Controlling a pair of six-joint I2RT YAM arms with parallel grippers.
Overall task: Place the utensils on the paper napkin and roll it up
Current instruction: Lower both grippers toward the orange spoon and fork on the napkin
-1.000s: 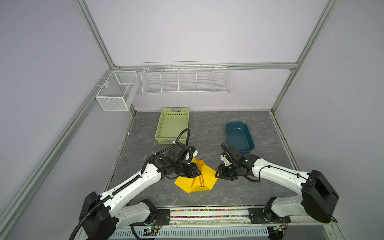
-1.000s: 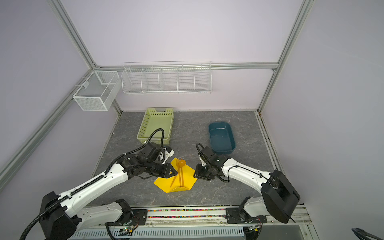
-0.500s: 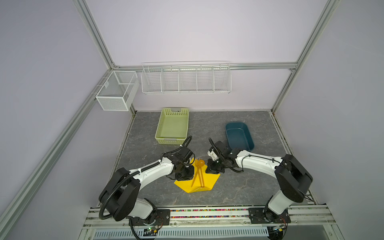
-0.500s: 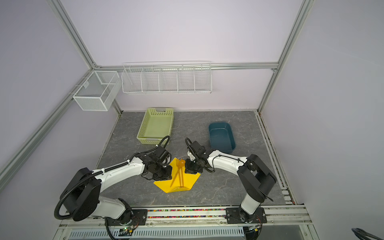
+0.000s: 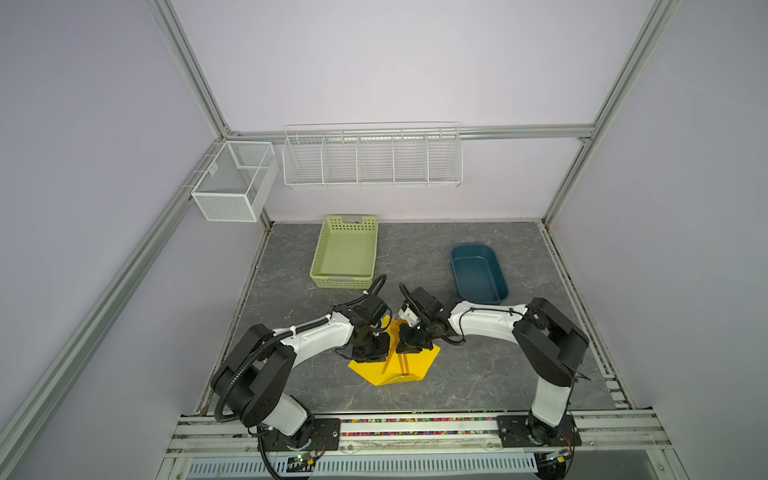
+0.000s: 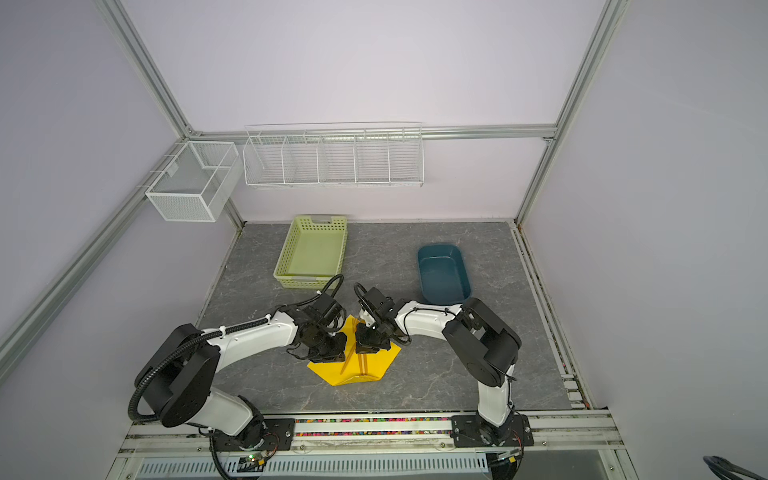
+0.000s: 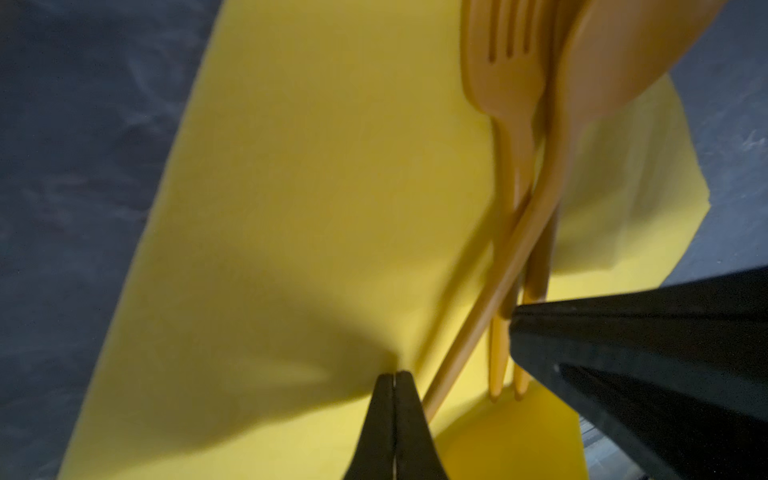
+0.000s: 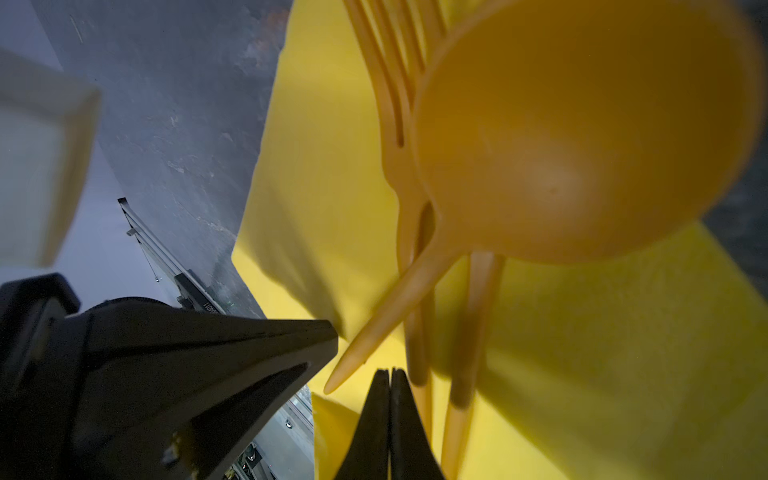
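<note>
Utensils (image 5: 402, 363) lie along the middle of the napkin (image 5: 413, 368). Your left gripper (image 7: 394, 376) and right gripper (image 8: 390, 372), both closed, are close together near its middle, by the utensils' handles.

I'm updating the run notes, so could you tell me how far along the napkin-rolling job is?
Done: the utensils, fork and spoon among them, lie together on the paper napkin. In hand: the left claw and right claw are shut down on it, seemingly pinching the sheet. Left: rolling; the napkin lies mostly flat, not wrapped around them.
</note>
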